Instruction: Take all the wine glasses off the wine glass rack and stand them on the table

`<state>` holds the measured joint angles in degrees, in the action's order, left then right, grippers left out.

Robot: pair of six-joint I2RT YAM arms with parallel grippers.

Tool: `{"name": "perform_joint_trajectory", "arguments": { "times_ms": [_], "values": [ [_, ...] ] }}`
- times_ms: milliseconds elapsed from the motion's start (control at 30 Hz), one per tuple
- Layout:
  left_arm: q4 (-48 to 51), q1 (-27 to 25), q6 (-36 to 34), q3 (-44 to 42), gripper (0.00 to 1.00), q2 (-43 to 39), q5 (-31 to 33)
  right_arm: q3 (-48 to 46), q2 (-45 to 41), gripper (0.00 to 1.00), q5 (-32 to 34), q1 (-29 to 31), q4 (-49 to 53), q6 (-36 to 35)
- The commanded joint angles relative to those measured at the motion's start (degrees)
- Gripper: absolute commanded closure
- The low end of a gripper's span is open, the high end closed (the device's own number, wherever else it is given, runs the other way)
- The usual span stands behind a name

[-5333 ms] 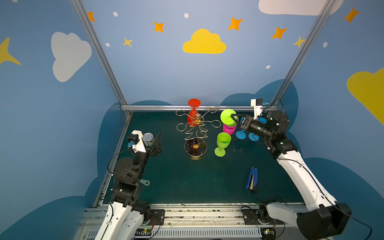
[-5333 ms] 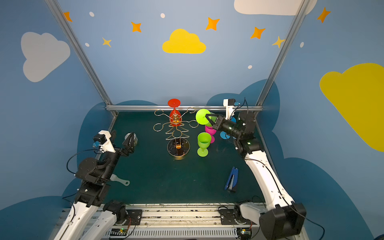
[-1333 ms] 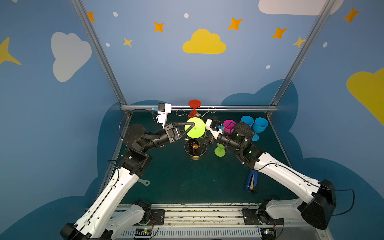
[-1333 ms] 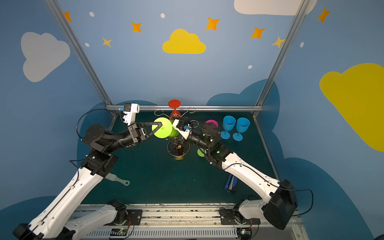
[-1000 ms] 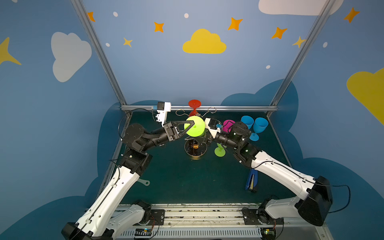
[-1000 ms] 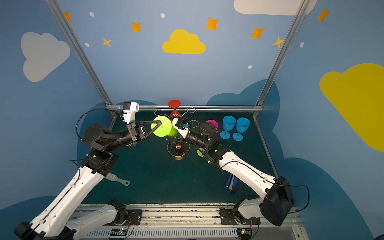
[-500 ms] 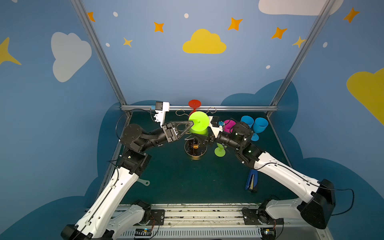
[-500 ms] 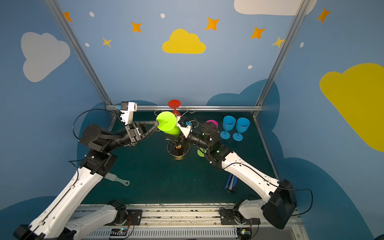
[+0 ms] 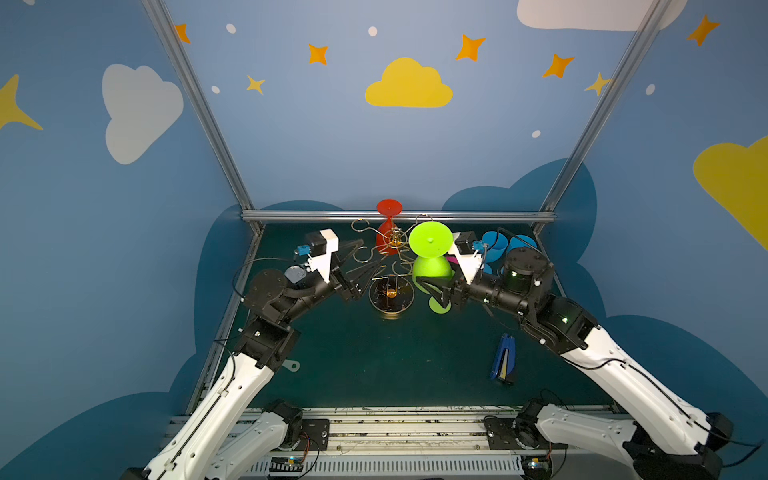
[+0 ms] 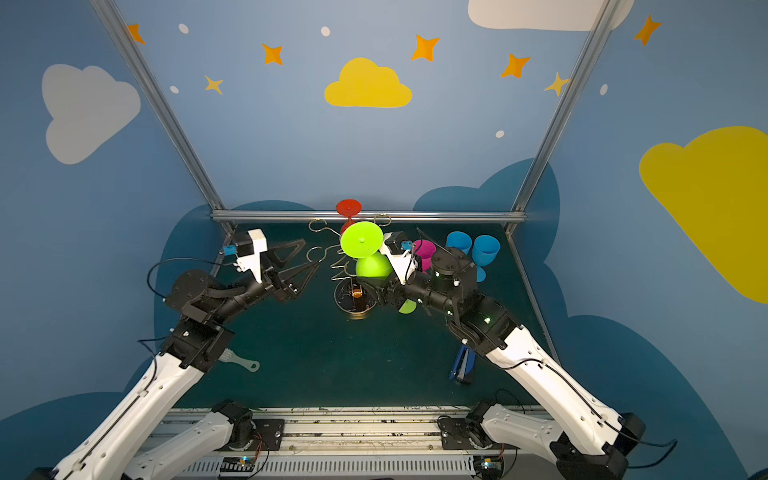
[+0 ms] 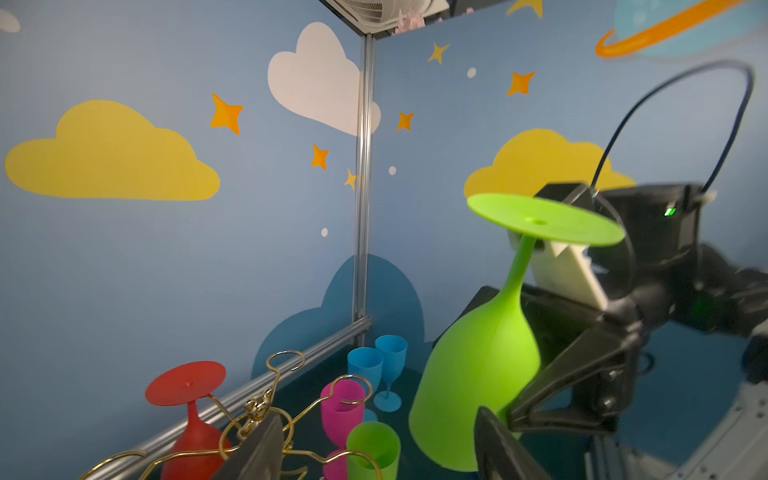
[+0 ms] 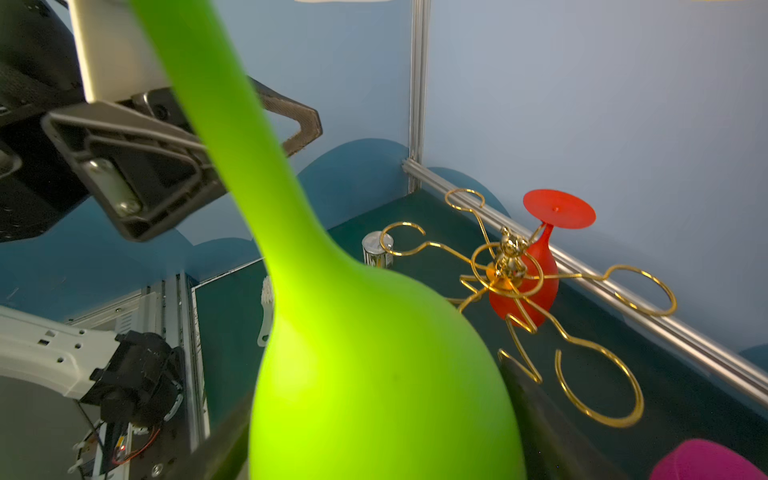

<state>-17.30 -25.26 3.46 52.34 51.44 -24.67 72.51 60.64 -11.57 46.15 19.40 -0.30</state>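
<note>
Green glass (image 9: 432, 266) is being clamped, inverted, by right gripper (image 9: 432, 277) beside rack (image 9: 392, 239) (left gripper (image 10: 311, 252): jaws apart, empty) over green table (image 9: 374, 353), blue walls (image 9: 332, 145).

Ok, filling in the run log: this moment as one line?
left jaws open, empty | right jaws gripping green wine glass bowl, inverted, off rack | red wine glass on rack
</note>
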Motion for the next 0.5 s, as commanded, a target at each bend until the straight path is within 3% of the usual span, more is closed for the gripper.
{"name": "perform_joint_trajectory", "arguments": {
  "times_ms": [0,267,467],
  "values": [
    [-7.27,-1.8,-20.73,-1.21,0.34,0.49,2.17,2.04,-0.28,0.74,0.81,-0.02,10.46,2.47],
    [-8.83,-3.9,-28.11,-1.12,0.37,1.45,1.08,3.82,3.02,0.78,-2.06,0.72,13.56,3.63],
    [-6.2,-4.88,-29.46,-0.84,0.38,1.95,0.06,4.85,6.03,0.8,-3.36,2.49,12.35,3.85]
  ]
}}
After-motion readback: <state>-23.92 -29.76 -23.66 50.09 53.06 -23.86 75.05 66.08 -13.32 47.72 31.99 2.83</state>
